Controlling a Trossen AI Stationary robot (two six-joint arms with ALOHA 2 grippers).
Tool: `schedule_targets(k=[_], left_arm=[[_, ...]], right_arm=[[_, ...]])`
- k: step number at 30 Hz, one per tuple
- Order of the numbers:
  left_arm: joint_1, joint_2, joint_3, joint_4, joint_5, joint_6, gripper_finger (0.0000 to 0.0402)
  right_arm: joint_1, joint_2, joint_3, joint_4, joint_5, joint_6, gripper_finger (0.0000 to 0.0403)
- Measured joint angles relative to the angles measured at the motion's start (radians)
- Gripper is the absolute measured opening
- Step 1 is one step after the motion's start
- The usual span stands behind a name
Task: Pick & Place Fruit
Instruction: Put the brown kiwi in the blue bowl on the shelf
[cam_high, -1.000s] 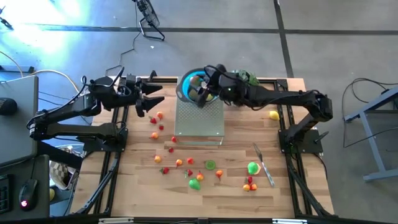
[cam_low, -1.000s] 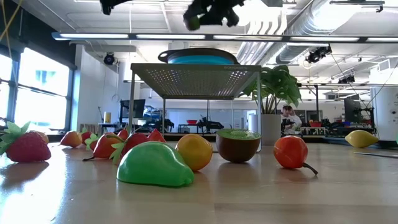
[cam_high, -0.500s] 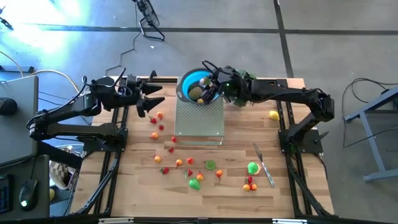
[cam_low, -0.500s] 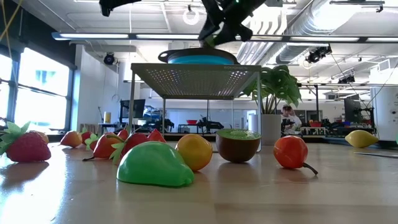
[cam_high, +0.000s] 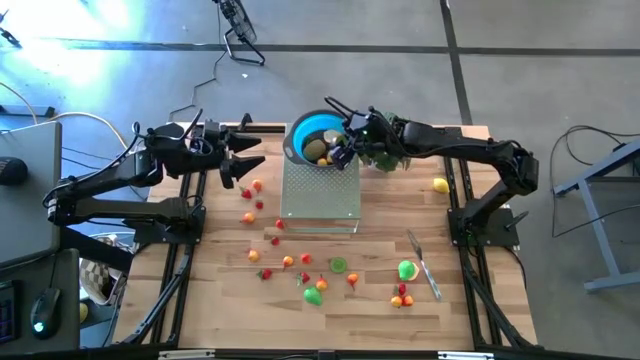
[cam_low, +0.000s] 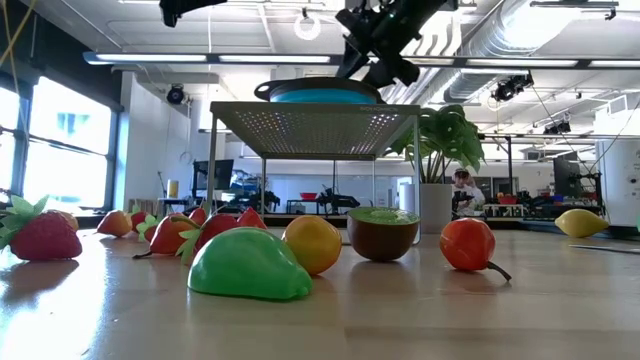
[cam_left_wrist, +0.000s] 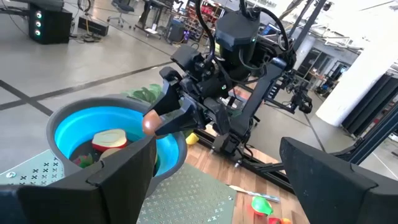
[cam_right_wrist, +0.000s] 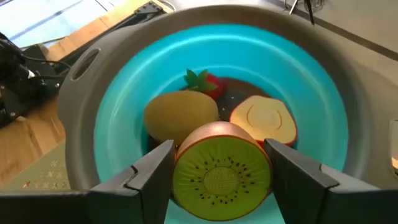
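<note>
A wooden table (cam_high: 380, 320) carries a perforated metal stand (cam_high: 320, 190) near its back edge. Small toy fruits (cam_high: 300, 262) are scattered over the boards in front and to the left; a lemon (cam_high: 440, 185) and a silver knife (cam_high: 424, 264) are seen at the right.

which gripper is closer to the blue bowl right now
Right. The right gripper hangs over the blue bowl, holding a kiwi half above the fruit already inside. The left gripper waits open off to the bowl's side, clear of it.
</note>
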Motion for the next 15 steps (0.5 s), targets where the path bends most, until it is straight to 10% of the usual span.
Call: schedule_targets(k=[15], left_arm=[[0.000, 0.000, -0.001, -0.048, -0.002, -0.003, 0.0335]], right_arm=[[0.000, 0.000, 0.000, -0.007, -0.027, -0.008, 0.0228]])
